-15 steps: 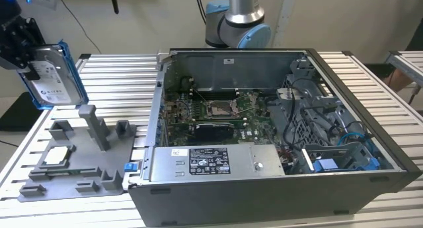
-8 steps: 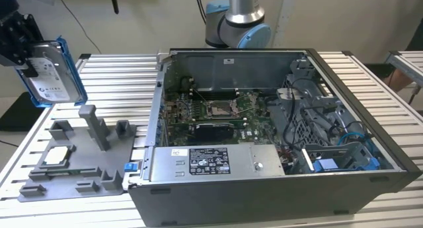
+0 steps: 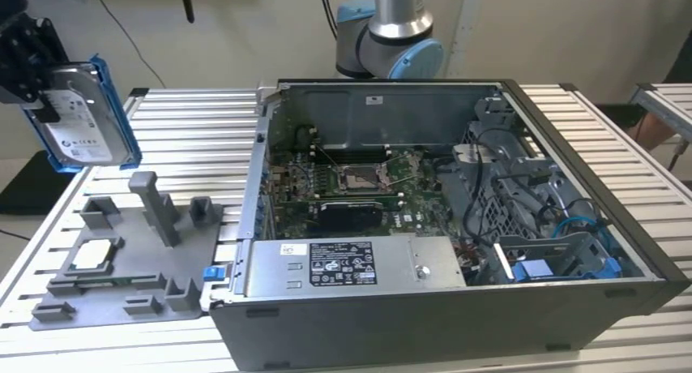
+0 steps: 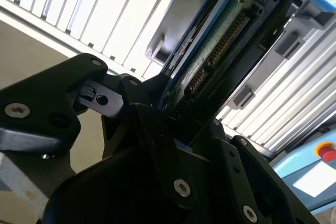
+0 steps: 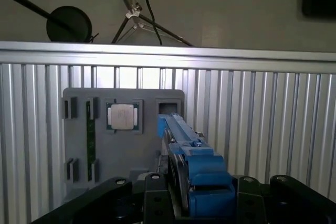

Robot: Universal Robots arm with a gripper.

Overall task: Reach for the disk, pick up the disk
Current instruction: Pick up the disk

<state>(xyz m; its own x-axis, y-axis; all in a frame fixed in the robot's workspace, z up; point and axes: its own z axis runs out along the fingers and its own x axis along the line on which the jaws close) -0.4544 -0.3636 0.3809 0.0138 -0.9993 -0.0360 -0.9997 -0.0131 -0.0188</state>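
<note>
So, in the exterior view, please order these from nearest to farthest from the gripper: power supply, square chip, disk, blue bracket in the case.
1. Disk: held in the gripper, exterior view's left.
2. Square chip: on the grey tray below.
3. Power supply: inside the case, middle.
4. Blue bracket: case's right end.

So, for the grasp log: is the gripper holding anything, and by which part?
The disk; the gripper has its jaws across its broad faces near one end.
</note>
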